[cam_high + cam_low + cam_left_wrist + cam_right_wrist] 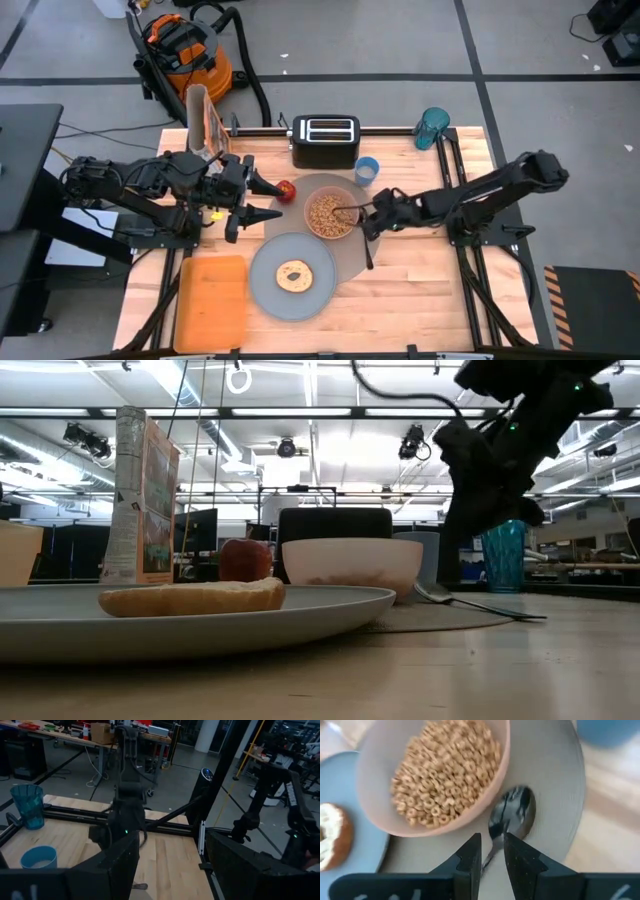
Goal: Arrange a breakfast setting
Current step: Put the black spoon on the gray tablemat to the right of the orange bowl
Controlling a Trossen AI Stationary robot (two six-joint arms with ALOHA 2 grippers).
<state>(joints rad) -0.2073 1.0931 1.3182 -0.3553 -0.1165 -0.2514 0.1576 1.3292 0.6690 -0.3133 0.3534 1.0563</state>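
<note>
The right gripper [491, 851] hangs just above the mat [555, 820], directly over the handle of the metal spoon [512, 815]. Its fingers stand only a narrow slit apart, and the handle shows in that slit; the bowl of the spoon lies flat on the mat, just beside the pink bowl [385, 780]. Whether the pads grip the handle or have just let go, you cannot tell from these views. Judged from the layout, the step in hand is placing the spoon. To finish it well, spread the fingers fully before lifting, rise straight up, and keep the wrist clear of the bowl's rim so the cereal is not disturbed.

The left gripper [268, 199] waits, partly open and empty, high above the table.

Materials: the spoon is polished metal, thin in the handle and likely to slide on contact. The mat is round, flat and matt grey-brown. The bowl is smooth, thick-walled and filled with ring cereal. The grey plate [265, 290] overlaps the mat's edge and carries a split bagel. The small blue cup [367, 169] stands at the mat's far edge.
</note>
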